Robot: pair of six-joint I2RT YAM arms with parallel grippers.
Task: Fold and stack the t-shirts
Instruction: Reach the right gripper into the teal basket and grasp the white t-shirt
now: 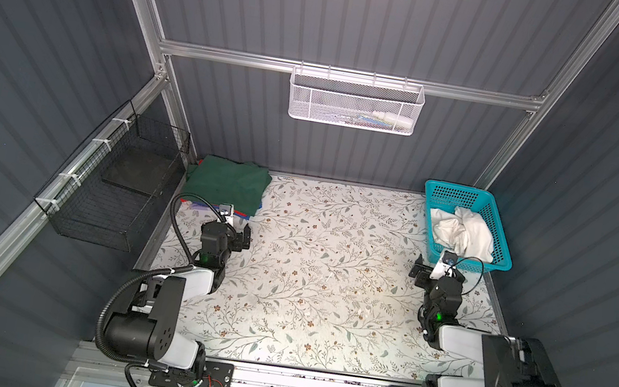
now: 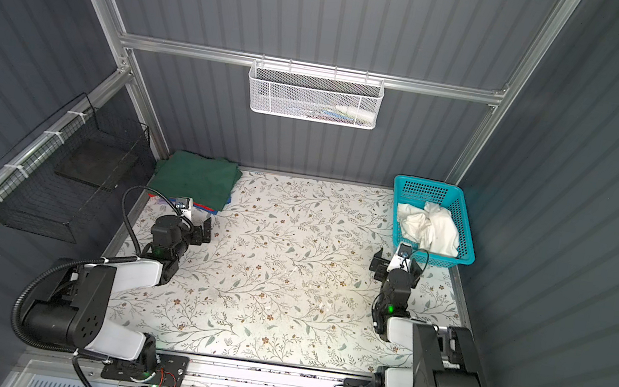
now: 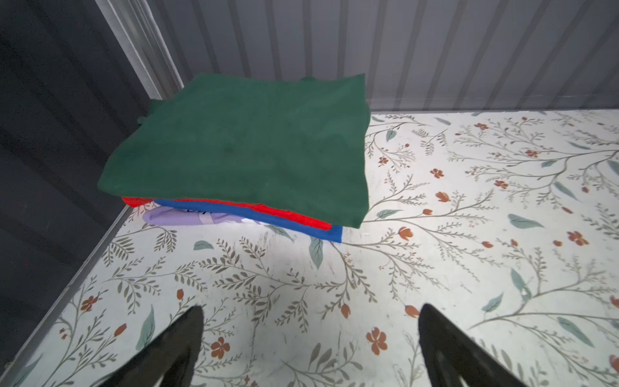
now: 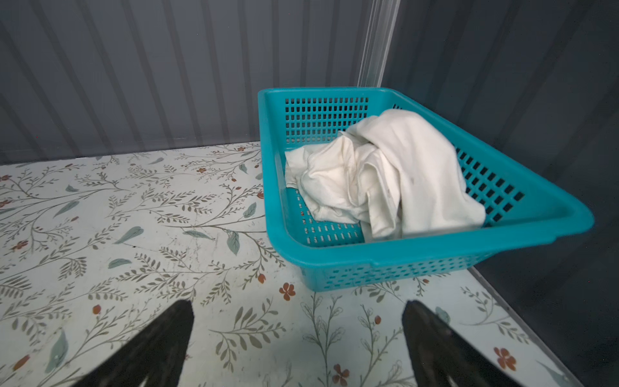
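A crumpled white t-shirt (image 1: 461, 231) (image 2: 430, 228) (image 4: 385, 177) lies in the teal basket (image 1: 459, 191) (image 2: 427, 183) (image 4: 435, 258) at the back right. At the back left, a folded dark green t-shirt (image 1: 227, 183) (image 2: 196, 178) (image 3: 241, 147) tops a stack. Red (image 3: 294, 216), blue (image 3: 301, 228) and lilac (image 3: 187, 216) edges show under it. My left gripper (image 1: 237, 229) (image 2: 197, 225) (image 3: 310, 310) hangs open just in front of the stack, holding nothing. In front of the basket, my right gripper (image 1: 440, 266) (image 2: 398, 261) (image 4: 299, 303) is open and holds nothing.
The floral table (image 1: 327, 281) lies between both arms. A white mesh basket (image 1: 355, 103) hangs on the back rail. A black wire basket (image 1: 120, 181) is fixed to the left wall. Dark ribbed walls close in the back and both sides.
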